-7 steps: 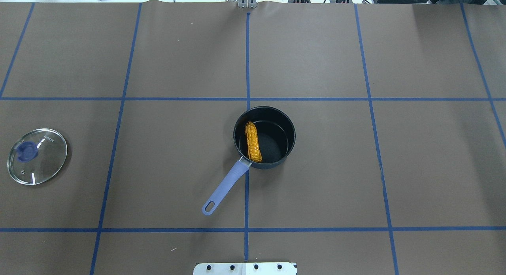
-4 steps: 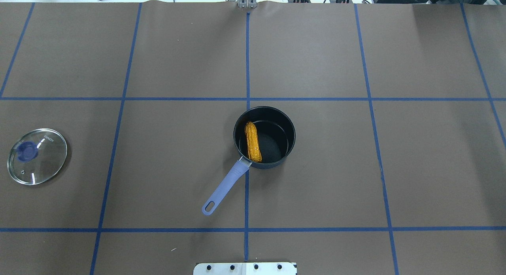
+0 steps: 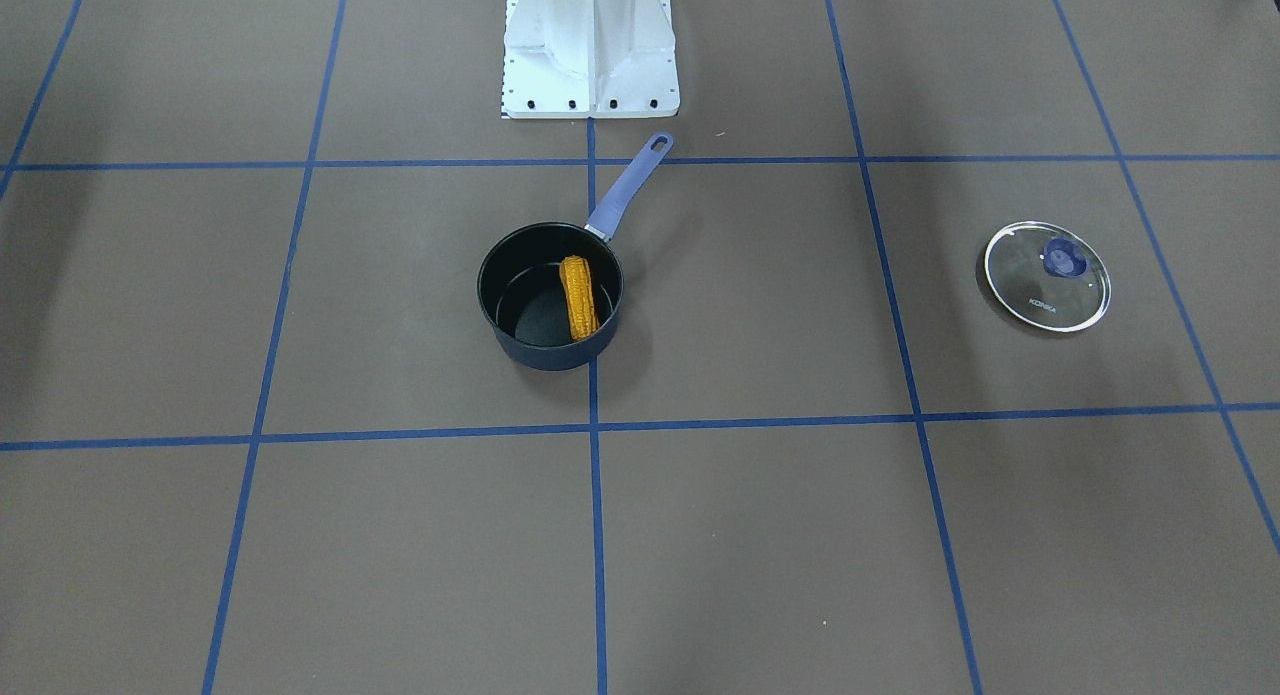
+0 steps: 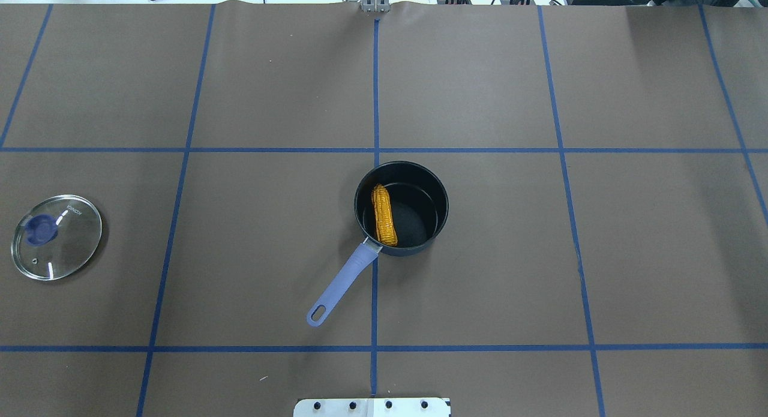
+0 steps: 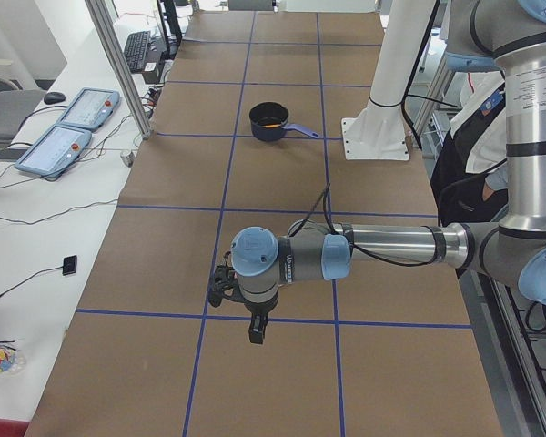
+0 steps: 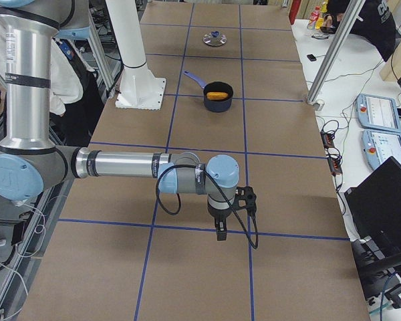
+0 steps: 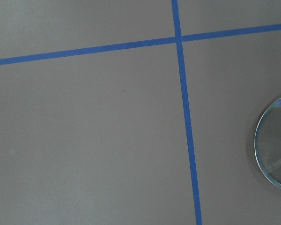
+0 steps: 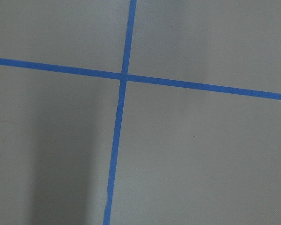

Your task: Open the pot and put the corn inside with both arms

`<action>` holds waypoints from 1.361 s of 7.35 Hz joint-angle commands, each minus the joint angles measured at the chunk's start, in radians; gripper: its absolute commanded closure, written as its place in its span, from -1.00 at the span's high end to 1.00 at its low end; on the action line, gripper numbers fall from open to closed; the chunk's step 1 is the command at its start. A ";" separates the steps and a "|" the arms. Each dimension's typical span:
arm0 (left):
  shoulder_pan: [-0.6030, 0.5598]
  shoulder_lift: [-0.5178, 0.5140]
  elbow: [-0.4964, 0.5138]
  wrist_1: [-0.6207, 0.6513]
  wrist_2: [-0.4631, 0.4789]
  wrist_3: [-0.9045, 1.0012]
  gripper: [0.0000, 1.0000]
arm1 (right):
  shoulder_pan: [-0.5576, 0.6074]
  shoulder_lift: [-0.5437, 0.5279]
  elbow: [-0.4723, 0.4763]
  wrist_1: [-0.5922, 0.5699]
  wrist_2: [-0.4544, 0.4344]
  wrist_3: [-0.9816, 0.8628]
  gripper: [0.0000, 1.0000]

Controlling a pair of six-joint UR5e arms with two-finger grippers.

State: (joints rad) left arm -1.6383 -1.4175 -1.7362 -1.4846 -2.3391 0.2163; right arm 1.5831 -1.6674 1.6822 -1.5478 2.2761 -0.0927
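Note:
The dark pot (image 4: 444, 208) stands open at the table's middle, its blue handle (image 4: 342, 283) pointing toward the robot. The orange-yellow corn (image 4: 384, 215) lies inside the pot against its left wall; it also shows in the front view (image 3: 578, 297). The glass lid (image 4: 57, 237) with a blue knob lies flat at the far left. My left gripper (image 5: 255, 328) shows only in the left side view, high over the table near the lid end. My right gripper (image 6: 220, 231) shows only in the right side view, high over the opposite end. I cannot tell whether either is open or shut.
The white base pedestal (image 3: 590, 45) stands at the robot's edge behind the pot handle. Blue tape lines divide the brown table cover. Control tablets (image 5: 68, 127) and cables lie on the white bench beyond the table's far edge. The lid's rim (image 7: 271, 145) shows in the left wrist view.

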 commanded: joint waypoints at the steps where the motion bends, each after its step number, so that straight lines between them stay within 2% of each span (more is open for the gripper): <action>1: 0.000 0.005 0.000 0.001 0.001 0.000 0.96 | 0.000 0.002 -0.004 0.000 -0.001 0.002 1.00; 10: -0.002 0.025 -0.008 0.001 0.007 0.000 0.96 | 0.000 0.002 -0.004 0.000 -0.001 0.002 1.00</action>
State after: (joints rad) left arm -1.6398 -1.3929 -1.7392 -1.4839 -2.3362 0.2163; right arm 1.5831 -1.6659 1.6782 -1.5478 2.2755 -0.0905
